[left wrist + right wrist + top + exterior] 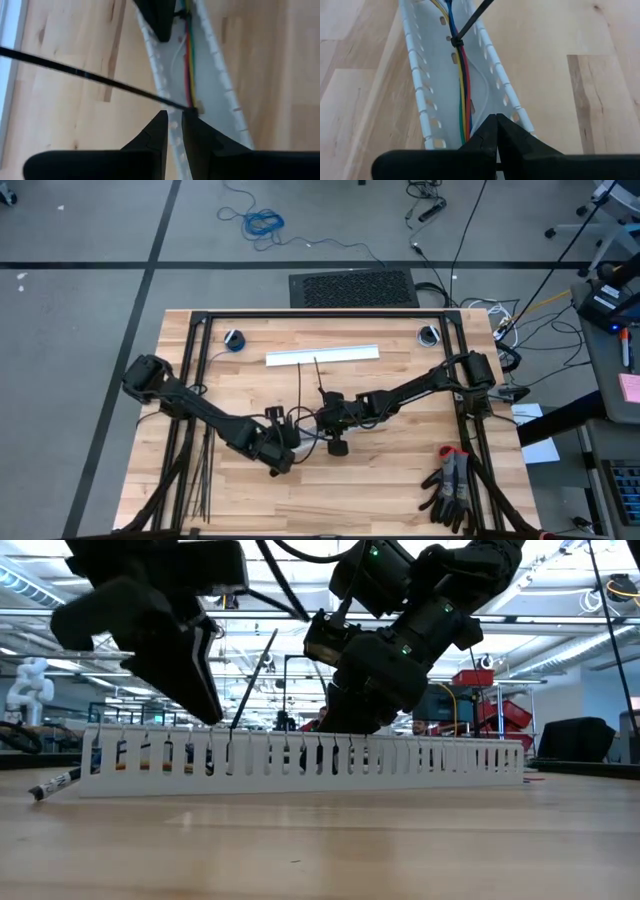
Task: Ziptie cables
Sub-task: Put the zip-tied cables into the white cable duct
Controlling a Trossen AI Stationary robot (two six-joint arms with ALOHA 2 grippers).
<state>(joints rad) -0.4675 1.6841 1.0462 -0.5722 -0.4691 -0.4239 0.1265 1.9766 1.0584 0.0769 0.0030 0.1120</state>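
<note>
The cables [464,95], several thin coloured wires and a white one, lie along the floor of a white slotted channel [415,60]. Two black zipties are looped around them, and their long tails slant up and away. My left gripper [174,116] hangs over the channel just short of one ziptie's head [198,109], slanting down, open by only a narrow gap with nothing between its fingers. My right gripper [496,117] is shut and dips into the channel farther along, beside the cables [189,65]. More zipties [200,480] lie on the table's near left. My left gripper has one fingertip [192,120] right beside that ziptie's head; I cannot tell whether it touches it. My right gripper reaches slanting down into the channel with shut fingers [160,20] next to the cables. The channel's wall [345,750] and the gripper itself hide the tips, so I cannot tell what they touch.
A long white strip [322,355] lies toward the far edge. A pair of dark gloves [455,485] lies at the near right. Two small round things [233,340] [430,335] sit at the far corners. A marker [55,783] lies at the left, off the channel's left end.
</note>
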